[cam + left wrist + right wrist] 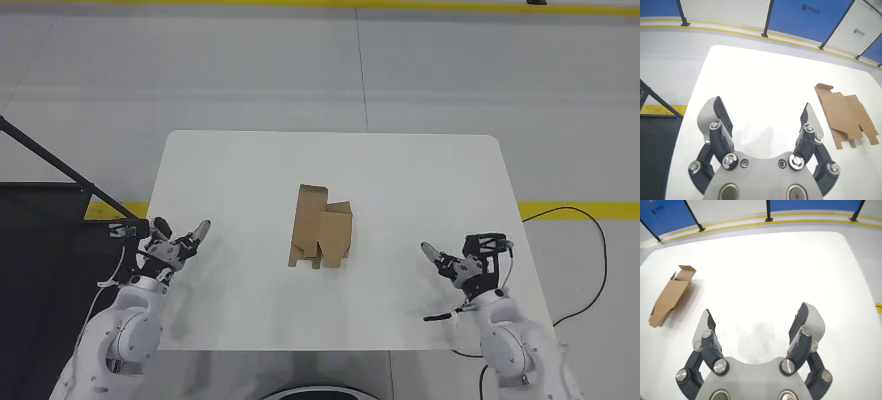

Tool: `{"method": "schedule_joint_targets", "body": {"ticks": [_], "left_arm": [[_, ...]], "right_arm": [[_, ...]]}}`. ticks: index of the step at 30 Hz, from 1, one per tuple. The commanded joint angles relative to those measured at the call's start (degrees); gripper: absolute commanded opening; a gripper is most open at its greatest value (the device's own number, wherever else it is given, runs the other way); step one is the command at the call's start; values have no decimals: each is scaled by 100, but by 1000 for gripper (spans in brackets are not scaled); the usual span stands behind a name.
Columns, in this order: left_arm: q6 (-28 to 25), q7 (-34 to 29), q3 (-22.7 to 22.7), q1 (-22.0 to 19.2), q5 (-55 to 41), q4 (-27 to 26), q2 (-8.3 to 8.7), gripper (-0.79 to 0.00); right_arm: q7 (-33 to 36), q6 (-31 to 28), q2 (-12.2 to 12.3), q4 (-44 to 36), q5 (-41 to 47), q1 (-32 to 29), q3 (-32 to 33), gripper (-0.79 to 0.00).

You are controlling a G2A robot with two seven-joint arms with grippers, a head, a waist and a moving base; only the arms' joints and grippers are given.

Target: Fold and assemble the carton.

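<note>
White table bears the brown carton; left and right jaws spread wide, empty, well apart from it.

Bright overhead light, faint shadows, glaring table

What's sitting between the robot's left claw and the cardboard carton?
Nothing: only bare white table lies between the left gripper and the carton, as the top view shows.
</note>
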Motion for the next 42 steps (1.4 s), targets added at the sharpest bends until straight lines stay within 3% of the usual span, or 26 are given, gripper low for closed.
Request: {"method": "schedule_joint_targets", "body": {"ticks": [1, 4, 17, 22, 31, 42], "left_arm": [[-102, -40, -58, -9, -231, 2, -1, 0], [-200, -74, -142, 26, -104, -70, 15, 0], [-233, -70, -69, 13, -83, -40, 9, 0], [-284, -308, -52, -151, -858, 81, -19, 0], [-659, -690, -252, -83, -1582, 26, -6, 0], [-658, -694, -279, -75, -1569, 18, -3, 0]], "right_arm": [[308, -97, -10, 60, 483, 169, -44, 0], [665, -148, -11, 126, 743, 367, -94, 0], [649, -143, -13, 127, 751, 363, -97, 0], [555, -155, -40, 123, 1133, 367, -199, 0], [1205, -648, -28, 209, 2388, 543, -158, 0], [1241, -659, -25, 213, 2399, 550, -153, 0]]}}
